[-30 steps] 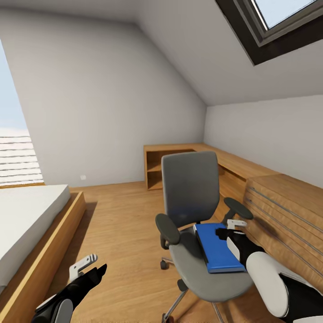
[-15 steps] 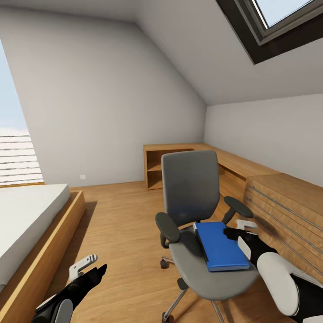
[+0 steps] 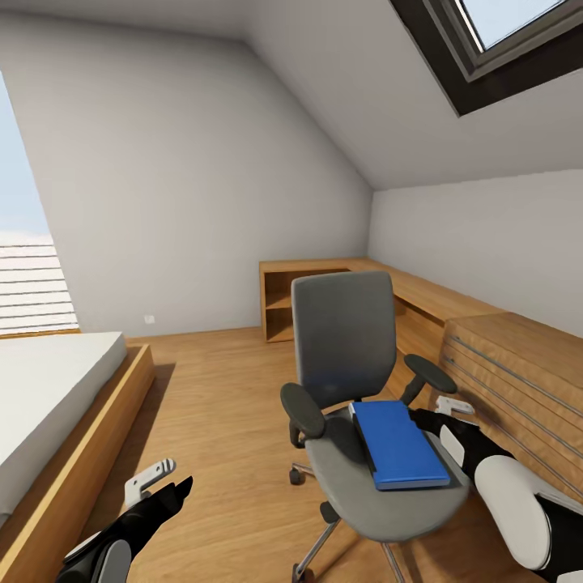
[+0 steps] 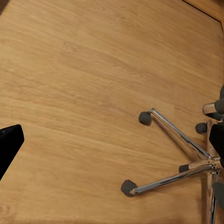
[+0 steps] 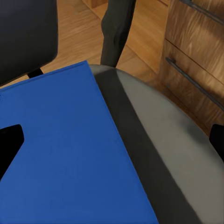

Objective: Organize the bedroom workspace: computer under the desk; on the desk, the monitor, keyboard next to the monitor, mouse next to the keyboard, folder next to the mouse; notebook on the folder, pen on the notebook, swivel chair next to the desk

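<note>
Now | folder (image 3: 400, 443) flat on swivel chair (image 3: 344, 356) seat | right gripper (image 3: 441, 413) beside it

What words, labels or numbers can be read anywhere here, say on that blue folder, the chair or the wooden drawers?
None can be read.
The blue folder has a plain cover with no title or label.
The chair carries no brand mark.
The wooden drawers show bare fronts with handles and no writing.
</note>
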Available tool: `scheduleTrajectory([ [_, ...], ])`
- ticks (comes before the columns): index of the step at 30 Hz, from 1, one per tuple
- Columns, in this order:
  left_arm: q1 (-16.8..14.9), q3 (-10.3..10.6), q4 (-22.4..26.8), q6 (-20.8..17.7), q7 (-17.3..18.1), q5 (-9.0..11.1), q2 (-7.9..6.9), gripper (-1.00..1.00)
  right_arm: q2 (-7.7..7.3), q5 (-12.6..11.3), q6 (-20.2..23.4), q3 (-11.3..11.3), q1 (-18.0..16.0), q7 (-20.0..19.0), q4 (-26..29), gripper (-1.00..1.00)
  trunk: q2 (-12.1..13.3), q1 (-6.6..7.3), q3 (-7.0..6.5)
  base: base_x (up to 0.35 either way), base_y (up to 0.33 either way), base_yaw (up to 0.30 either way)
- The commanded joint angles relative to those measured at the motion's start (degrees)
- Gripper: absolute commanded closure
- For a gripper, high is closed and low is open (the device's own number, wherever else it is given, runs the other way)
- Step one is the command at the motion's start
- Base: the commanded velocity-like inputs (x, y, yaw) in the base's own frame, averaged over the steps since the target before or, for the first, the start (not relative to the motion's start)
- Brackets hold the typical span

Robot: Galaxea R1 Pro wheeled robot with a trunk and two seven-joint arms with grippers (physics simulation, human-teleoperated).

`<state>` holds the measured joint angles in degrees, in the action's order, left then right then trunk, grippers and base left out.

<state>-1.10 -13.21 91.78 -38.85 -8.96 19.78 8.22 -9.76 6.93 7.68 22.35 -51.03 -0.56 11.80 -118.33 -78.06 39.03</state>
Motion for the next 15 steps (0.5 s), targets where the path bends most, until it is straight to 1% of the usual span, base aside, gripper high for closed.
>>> scheduleTrajectory([
  [1,-0.04,-0.06,0.07,-0.27,-0.39,0.61,0.02,-1.00,0.04,0.57,0.32,0.42,-0.03,-0.08,0.09,-1.00,-0.03,0.01,0.06,0.000,0.000,0.000],
  [7,-0.04,-0.06,0.04,-0.19,-0.40,0.61,0.04,-1.00,0.06,0.52,0.32,0.42,-0.03,-0.06,0.06,-1.00,-0.03,0.01,0.06,0.025,0.000,0.000],
  [12,-0.04,-0.06,-0.01,-0.16,-0.36,0.61,0.03,-1.00,0.08,0.53,0.32,0.42,-0.03,-0.06,0.06,-1.00,-0.03,0.01,0.06,0.184,0.000,0.000],
  [15,-0.04,-0.06,-0.08,-0.21,-0.36,0.61,-0.02,-1.00,0.09,0.54,0.32,0.42,-0.03,-0.06,0.06,-1.00,-0.03,0.01,0.06,0.079,0.000,0.000],
])
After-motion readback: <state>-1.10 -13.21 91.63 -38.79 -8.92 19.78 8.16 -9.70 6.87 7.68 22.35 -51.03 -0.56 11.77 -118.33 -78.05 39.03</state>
